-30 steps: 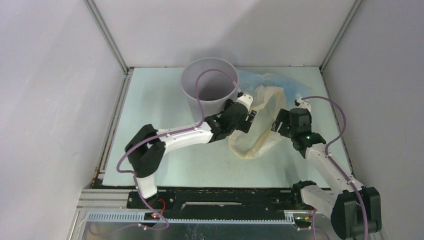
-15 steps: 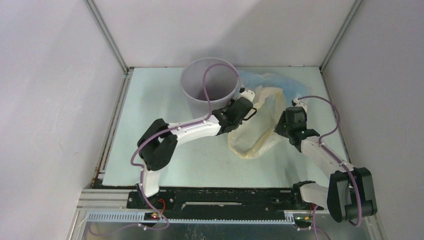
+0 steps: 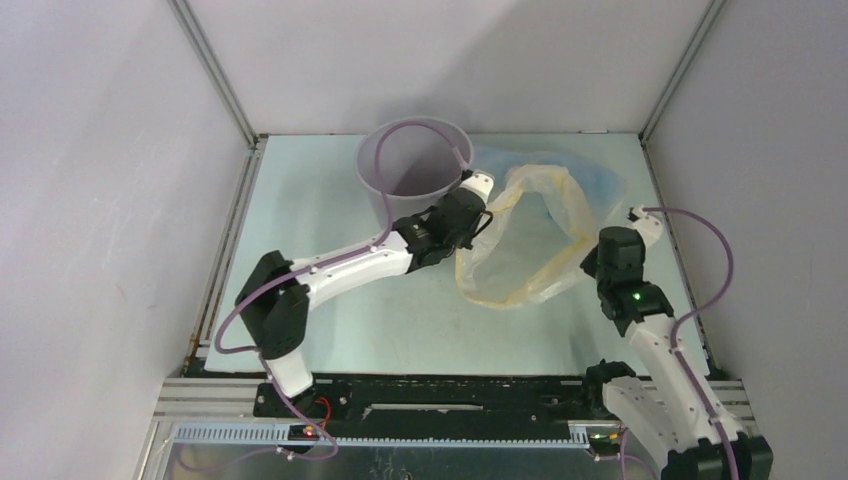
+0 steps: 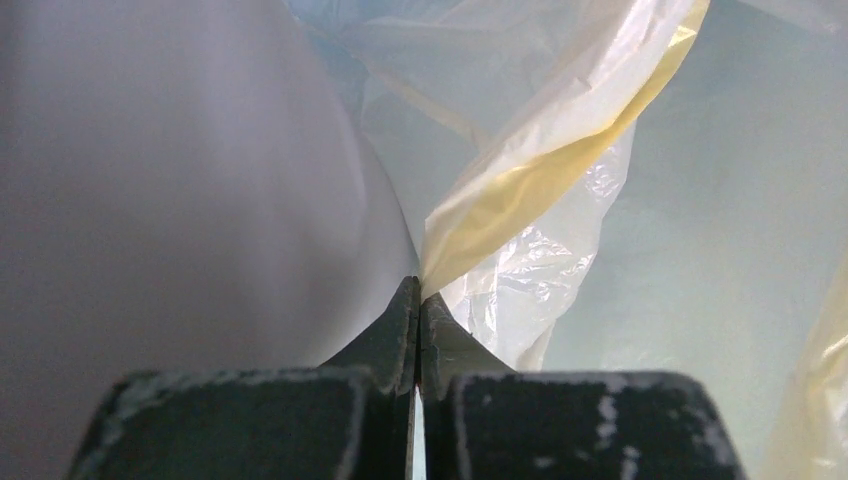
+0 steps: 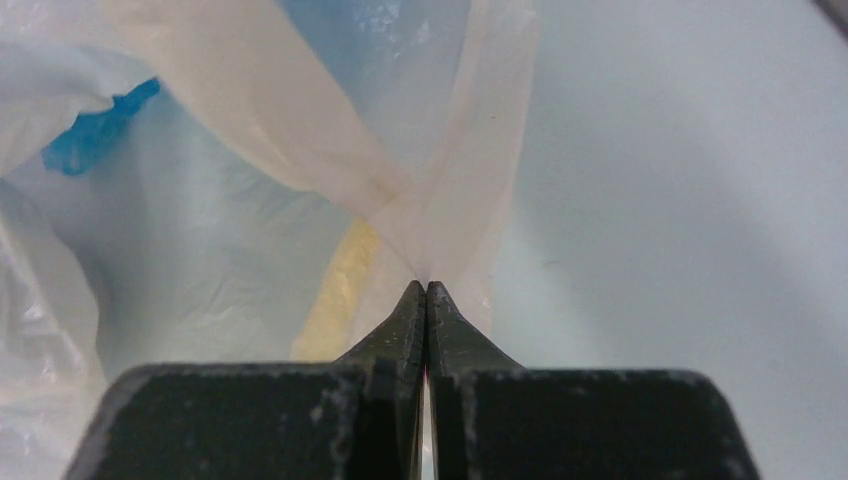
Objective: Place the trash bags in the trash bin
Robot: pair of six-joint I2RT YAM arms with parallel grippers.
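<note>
So the cream-yellow bag (image 3: 520,262) is draped on the counter (image 3: 300,210) at 3 o'clock from the trash bin (image 3: 375,190), with the pale blue bag (image 3: 600,180) behind it. The left tool (image 4: 418,300) and right tool (image 5: 427,295) are each clamped on its film, at opposite edges. No bag looks to be in the bin yet, so basically 0 done.

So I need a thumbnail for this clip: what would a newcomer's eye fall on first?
The cream-yellow trash bag, stretched mid-table between the two arms: the left gripper pinches its edge right beside the grey trash bin, and the right gripper pinches the opposite edge. After that, the bin itself, standing at the back, with a pale blue bag crumpled to its right.
</note>
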